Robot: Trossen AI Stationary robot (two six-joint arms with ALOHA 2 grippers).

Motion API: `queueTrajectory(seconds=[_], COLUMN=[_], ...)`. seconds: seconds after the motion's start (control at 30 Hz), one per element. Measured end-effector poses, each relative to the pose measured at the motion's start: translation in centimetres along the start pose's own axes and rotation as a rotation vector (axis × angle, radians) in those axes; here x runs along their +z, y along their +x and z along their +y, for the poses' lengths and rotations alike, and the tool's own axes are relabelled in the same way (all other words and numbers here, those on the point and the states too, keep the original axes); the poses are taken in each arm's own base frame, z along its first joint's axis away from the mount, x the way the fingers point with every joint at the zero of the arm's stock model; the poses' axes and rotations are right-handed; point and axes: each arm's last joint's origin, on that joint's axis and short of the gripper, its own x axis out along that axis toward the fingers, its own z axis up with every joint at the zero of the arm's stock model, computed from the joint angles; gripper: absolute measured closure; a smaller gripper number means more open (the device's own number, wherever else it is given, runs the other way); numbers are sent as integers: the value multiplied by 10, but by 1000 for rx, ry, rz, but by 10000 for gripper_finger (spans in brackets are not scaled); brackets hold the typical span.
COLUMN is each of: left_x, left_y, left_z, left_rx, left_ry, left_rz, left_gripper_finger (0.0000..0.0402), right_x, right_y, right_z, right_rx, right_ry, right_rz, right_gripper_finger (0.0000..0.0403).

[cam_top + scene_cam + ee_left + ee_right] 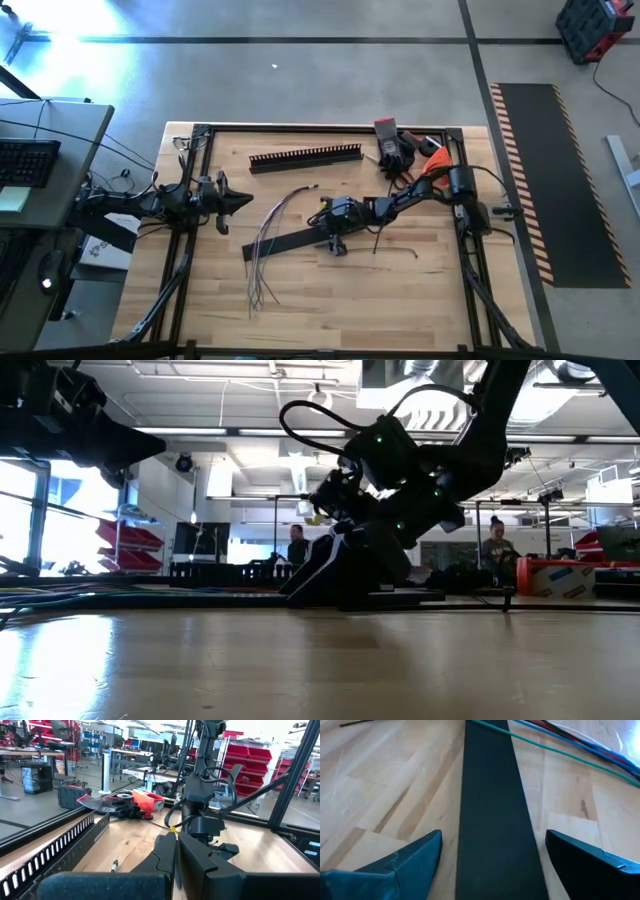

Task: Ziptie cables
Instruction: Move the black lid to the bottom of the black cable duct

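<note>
Mid-counter, the right gripper straddles the strip, jaws open; left gripper, jaws closed, waits near cables.

The right arm reaches from its side toward the middle of the desk, its wrist bent steeply down so the right tool sits low near the surface, fingers spread wide apart. The left arm waits at its own edge, left tool apparently closed, pointing inward.
</note>
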Motion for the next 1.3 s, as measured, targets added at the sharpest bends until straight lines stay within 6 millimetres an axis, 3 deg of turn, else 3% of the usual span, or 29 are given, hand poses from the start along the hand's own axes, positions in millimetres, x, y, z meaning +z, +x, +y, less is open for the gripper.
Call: queueTrajectory(seconds=[0.13, 0.33, 0.6, 1.13, 1.3], left_x=[0, 0, 1, 1, 0], left_y=[0, 0, 0, 0, 0], left_z=[0, 0, 0, 0, 0], left_rx=[1, 0, -2, -1, 1], left_ry=[-2, -78, -91, -91, -87], left_rz=[0, -1, -10, -12, 1], left_gripper_finger=[396, 396, 396, 396, 396], right_x=[-11, -26, -13, 51, 56], right_y=[6, 15, 7, -88, -128], right_z=[1, 2, 8, 27, 31], right_rx=[-7, -3, -31, 169, 174], right_ry=[14, 54, 113, 147, 246], right_rz=[45, 89, 109, 230, 365], right_gripper_finger=[99, 192, 193, 193, 193])
